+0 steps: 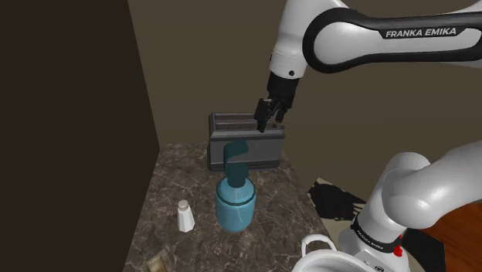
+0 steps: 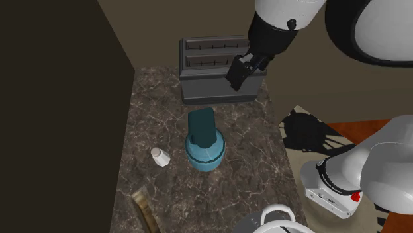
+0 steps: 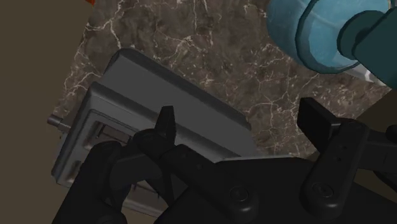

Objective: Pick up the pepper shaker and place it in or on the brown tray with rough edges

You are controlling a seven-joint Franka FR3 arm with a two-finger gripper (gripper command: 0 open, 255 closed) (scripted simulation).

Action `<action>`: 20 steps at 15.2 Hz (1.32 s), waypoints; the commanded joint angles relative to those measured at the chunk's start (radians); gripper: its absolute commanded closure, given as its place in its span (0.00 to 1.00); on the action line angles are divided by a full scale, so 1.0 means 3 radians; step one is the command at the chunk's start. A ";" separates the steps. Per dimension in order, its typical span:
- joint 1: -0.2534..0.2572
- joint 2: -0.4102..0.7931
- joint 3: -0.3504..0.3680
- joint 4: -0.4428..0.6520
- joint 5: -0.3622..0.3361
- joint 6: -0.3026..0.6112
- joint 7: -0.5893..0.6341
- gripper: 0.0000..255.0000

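A round, glossy blue jar (image 2: 204,151) stands in the middle of the dark, white-veined marble counter (image 2: 159,112). A flat, darker teal piece rises out of its top, tilted; what else the jar holds cannot be seen. At the second exterior view's lower edge lies a flat brown tray with rough, ragged edges (image 2: 143,205), cut off by the frame.

The small white pepper shaker with a rounded cap (image 2: 159,157) stands upright on the bare counter and not on the tray. It is near the jar on the second exterior view's left and apart from it, between the jar and the tray.

At the back of the counter sits a boxy grey toaster with rounded corners and two long slots (image 2: 215,89), its finish smooth and matte. The all-black gripper (image 2: 238,78) hangs over the toaster's end on that view's right. In the wrist view its fingers (image 3: 167,124) stand wide apart with nothing between them, and the toaster's top and the marble lie beneath. A white rounded vessel with a loop handle (image 2: 278,213) shows at the lower edge beside the counter.
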 commanded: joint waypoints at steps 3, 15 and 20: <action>0.0029 0.0321 0.0246 0.0071 0.0086 0.0215 0.0323 0.00; 0.0071 0.1626 0.0930 0.0635 -0.0082 0.0821 0.1388 0.00; 0.0175 0.2302 0.1090 0.1052 -0.0392 0.0968 0.1899 0.00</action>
